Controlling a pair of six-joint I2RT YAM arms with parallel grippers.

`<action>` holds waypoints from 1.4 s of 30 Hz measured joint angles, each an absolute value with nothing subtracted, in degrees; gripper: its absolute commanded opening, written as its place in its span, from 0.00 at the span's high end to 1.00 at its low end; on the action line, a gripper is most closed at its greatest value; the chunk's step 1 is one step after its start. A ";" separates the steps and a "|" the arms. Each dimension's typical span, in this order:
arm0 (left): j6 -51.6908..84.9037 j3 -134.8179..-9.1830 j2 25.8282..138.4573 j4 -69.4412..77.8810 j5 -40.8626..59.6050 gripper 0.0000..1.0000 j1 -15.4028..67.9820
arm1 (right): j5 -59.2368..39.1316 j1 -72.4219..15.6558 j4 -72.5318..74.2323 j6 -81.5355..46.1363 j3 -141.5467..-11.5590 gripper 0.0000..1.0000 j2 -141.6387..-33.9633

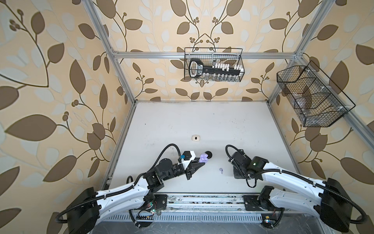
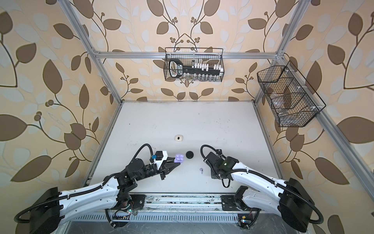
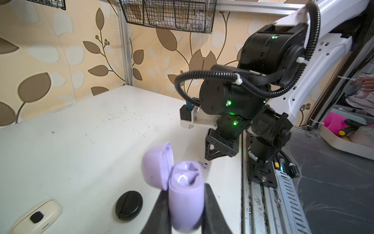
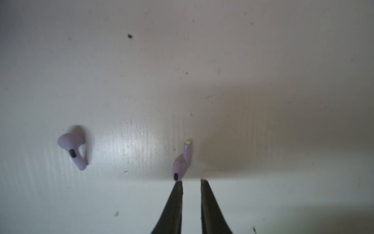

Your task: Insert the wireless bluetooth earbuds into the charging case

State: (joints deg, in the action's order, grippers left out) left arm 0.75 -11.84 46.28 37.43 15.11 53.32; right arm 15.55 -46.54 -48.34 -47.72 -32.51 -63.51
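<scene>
On the table (image 1: 202, 121), the oblong closed case (image 1: 196, 138) lay farthest back near the middle. Nearer the front, the round closed case (image 2: 190, 155) sat just right of the open charging case (image 2: 179, 157), which was between the fingers of the left hand (image 1: 201, 161). Farther forward and to the right, an earbud (image 1: 220, 170) lay on the table between the two hands, with a second earbud (image 4: 183, 160) beside it at the fingertips of the right hand (image 4: 192, 182). The back wire basket (image 1: 214, 64) hung above the table's far edge and the side wire basket (image 1: 311, 97) above its right edge.
</scene>
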 measured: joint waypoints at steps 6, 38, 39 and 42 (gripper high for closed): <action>-0.08 -11.81 46.26 36.21 14.46 1.00 53.30 | 15.57 -46.83 -50.00 -47.99 -32.23 0.90 -65.39; -0.16 -9.98 40.45 33.67 14.44 1.00 53.30 | 18.59 -40.40 -37.12 -38.89 -41.39 0.59 -84.25; -0.19 -9.98 40.12 33.58 14.44 1.00 53.30 | 18.90 -40.21 -36.84 -38.68 -41.67 0.58 -84.60; -0.30 -9.98 39.03 33.12 14.44 1.00 53.30 | 19.77 -39.53 -35.99 -37.69 -42.50 0.57 -85.71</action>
State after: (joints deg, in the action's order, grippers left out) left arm -0.30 -9.98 39.03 33.12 14.44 53.30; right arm 19.77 -39.53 -35.99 -37.69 -42.50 -85.71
